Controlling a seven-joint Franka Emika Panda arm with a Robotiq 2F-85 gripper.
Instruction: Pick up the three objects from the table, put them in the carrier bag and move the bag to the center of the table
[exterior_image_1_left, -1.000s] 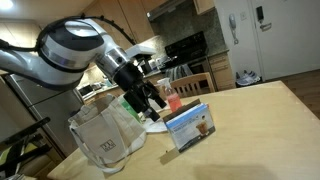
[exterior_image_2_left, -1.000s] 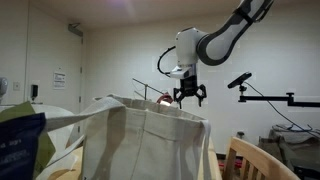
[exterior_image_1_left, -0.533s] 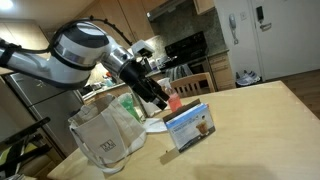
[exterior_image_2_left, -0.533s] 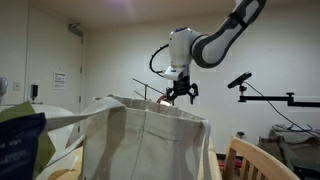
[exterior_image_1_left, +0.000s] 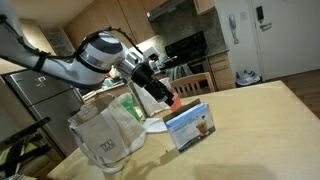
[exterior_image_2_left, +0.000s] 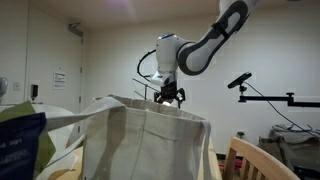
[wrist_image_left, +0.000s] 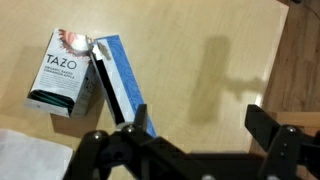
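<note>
My gripper (exterior_image_1_left: 160, 95) hangs open above the table (exterior_image_1_left: 250, 120), just behind the light-blue carton (exterior_image_1_left: 190, 126) that stands on edge. From the wrist view the carton (wrist_image_left: 120, 85) shows as a narrow blue strip, with a pale box marked TAZO (wrist_image_left: 65, 72) lying flat against its left side. Both sit left of the gripper (wrist_image_left: 205, 130), and only bare table top (wrist_image_left: 200, 50) lies between the fingers. The whitish carrier bag (exterior_image_1_left: 105, 135) stands open at the table's near left corner. It fills the foreground in an exterior view (exterior_image_2_left: 140, 140), where the gripper (exterior_image_2_left: 167, 97) hovers beyond its rim.
A pink-red bottle (exterior_image_1_left: 172, 101) stands behind the carton, close to the gripper. Something green (exterior_image_1_left: 125, 107) shows at the bag's mouth. A wooden chair back (exterior_image_2_left: 250, 155) and a camera stand (exterior_image_2_left: 262, 97) are beside the table. Kitchen counters and a stove (exterior_image_1_left: 190, 50) lie behind.
The arm has shifted a little sideways, keeping the gripper beyond the bag and near the carton and the TAZO box. The jaws have stayed open and empty. Nothing on the table has moved.
</note>
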